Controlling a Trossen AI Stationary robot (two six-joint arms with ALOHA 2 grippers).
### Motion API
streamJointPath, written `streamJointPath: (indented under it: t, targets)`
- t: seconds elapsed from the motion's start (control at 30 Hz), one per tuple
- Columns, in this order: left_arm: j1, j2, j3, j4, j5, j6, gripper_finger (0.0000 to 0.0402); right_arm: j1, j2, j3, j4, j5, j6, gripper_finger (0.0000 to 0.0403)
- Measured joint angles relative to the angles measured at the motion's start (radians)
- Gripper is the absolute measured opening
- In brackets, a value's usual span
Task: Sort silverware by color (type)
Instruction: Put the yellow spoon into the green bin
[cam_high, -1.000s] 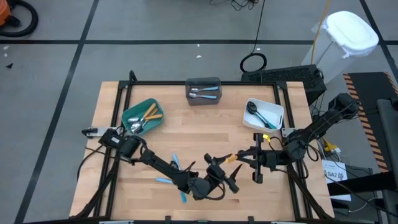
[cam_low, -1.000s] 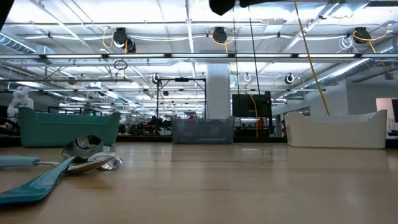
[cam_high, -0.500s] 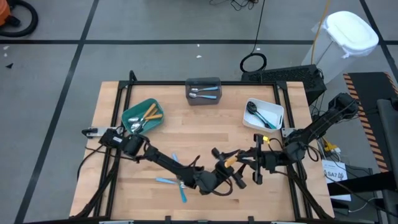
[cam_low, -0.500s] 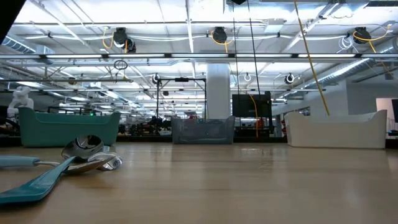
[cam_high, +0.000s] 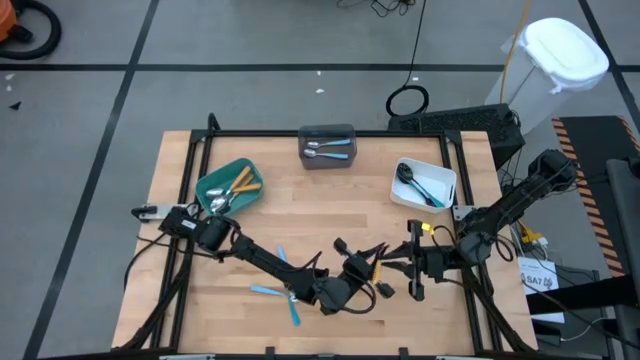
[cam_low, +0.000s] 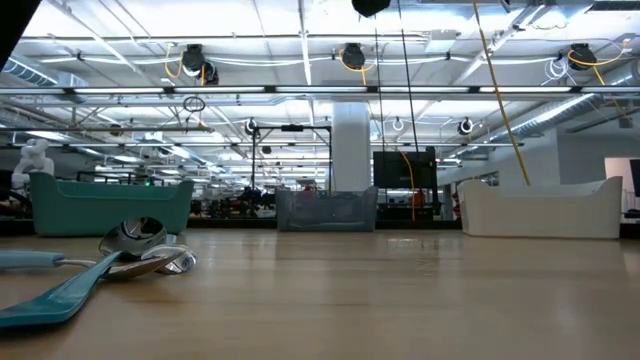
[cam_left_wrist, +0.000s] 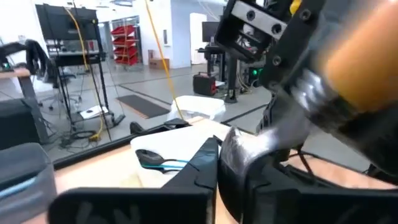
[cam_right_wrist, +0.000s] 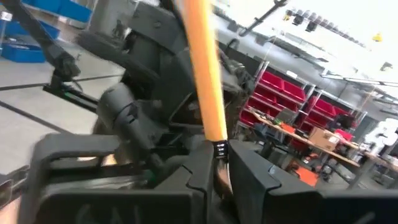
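An orange-handled piece of silverware (cam_high: 376, 262) with a silver end hangs above the table's near middle, between my two grippers. My left gripper (cam_high: 366, 270) reaches in from the left and is shut on its silver end. My right gripper (cam_high: 390, 263) reaches in from the right and is shut on its silver neck. Blue-handled silverware (cam_high: 281, 261) lies flat on the wood under the left arm; the low view shows it too (cam_low: 60, 290). My left gripper pinches the silver end (cam_left_wrist: 261, 146) between its two fingers, coming in level from the table's left. The orange handle (cam_left_wrist: 367, 56) slants back beside the left gripper. The piece is clear of the table. My right gripper pinches the silver neck where it meets the orange handle between its two fingers, coming in about level from the table's right. The handle sticks out beyond the fingertips toward the left gripper. The piece is clear of the table.
A teal bin (cam_high: 212, 192) at the left holds orange-handled pieces. A grey bin (cam_high: 327, 133) at the far middle holds blue-handled ones. A white bin (cam_high: 446, 180) at the right holds a dark spoon. More blue-handled pieces (cam_high: 265, 291) lie near the front edge.
My left gripper has moved toward the table's right, up to the orange-handled piece in my right gripper, and has shut on its silver end. The right gripper has kept its hold and stayed where it was.
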Motion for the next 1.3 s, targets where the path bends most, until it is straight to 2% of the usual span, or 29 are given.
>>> streamJointPath:
  t: [0.07,0.27,0.4,0.53,0.63,0.73,0.83,0.93,1.0,1.07,1.3]
  targets:
    - [-0.008,0.0,0.0,-0.002,-0.027,0.032,0.0011,0.003,0.001,0.0,-0.018,0.002,0.027,0.0048]
    - [-0.034,0.0,0.0,-0.027,-0.097,0.12,0.0011,0.031,-0.003,0.0,-0.131,0.113,0.105,0.0085]
    - [-0.044,-0.002,0.0,-0.117,-0.13,0.109,0.001,0.049,-0.014,0.0,-0.25,0.159,0.156,0.0111]
    - [-0.04,-0.004,0.0,-0.206,-0.127,0.042,0.001,0.065,-0.035,-0.001,-0.319,0.161,0.169,0.013]
    - [-0.033,-0.004,0.0,-0.263,-0.044,0.006,0.001,0.077,-0.059,-0.001,-0.356,0.159,0.168,0.014]
    - [-0.02,-0.01,0.007,-0.392,0.062,-0.1,0.001,0.093,-0.097,-0.001,-0.38,0.12,0.171,0.0147]
    - [0.009,-0.011,0.076,-0.654,0.196,-0.265,0.001,0.103,-0.138,-0.001,-0.413,0.029,0.199,0.015]
    - [0.047,-0.011,0.173,-0.944,0.383,-0.447,0.001,0.102,-0.165,-0.001,-0.441,-0.047,0.237,0.015]
    - [0.068,-0.011,0.211,-1.058,0.467,-0.527,0.001,0.102,-0.173,0.0,-0.476,-0.09,0.252,0.0149]
    - [0.077,-0.006,0.231,-1.119,0.483,-0.554,0.001,0.1,-0.175,-0.001,-0.5,-0.096,0.262,0.0149]
    - [0.083,-0.006,0.233,-1.12,0.508,-0.544,0.001,0.1,-0.175,-0.001,-0.504,-0.051,0.263,0.0149]
